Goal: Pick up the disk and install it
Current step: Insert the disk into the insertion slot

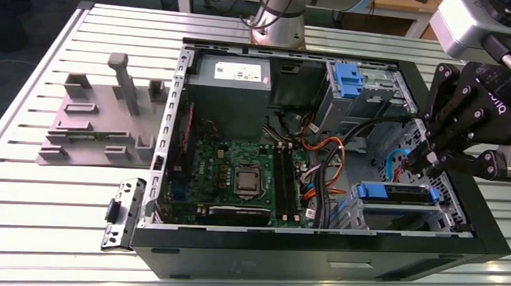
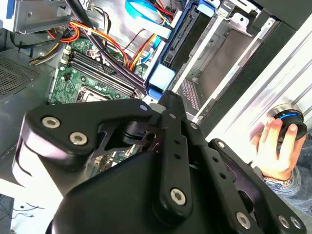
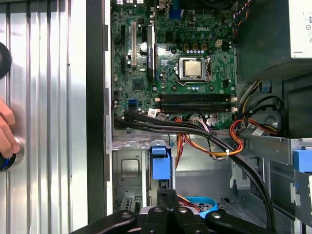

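The disk (image 1: 395, 193) sits on edge in the lower drive bay of the open computer case (image 1: 485, 221), on the exterior view's right, with its blue bracket showing. In both wrist views the bracket's blue end (image 3: 161, 168) (image 2: 161, 78) lies just beyond my fingertips. My black gripper (image 1: 429, 165) hangs right over that end of the disk. Its fingers are pressed together in both wrist views (image 3: 166, 195) (image 2: 168, 97), with nothing between them. I cannot tell whether the tips touch the bracket.
Inside the case are a green motherboard (image 1: 236, 174), a grey power supply box (image 1: 232, 77), cable bundles (image 1: 324, 152) and another blue bracket (image 1: 349, 79) in the upper bay. A grey plastic stand (image 1: 101, 120) stands outside the case. A person's hand (image 2: 270, 146) rests on a knob beside the case.
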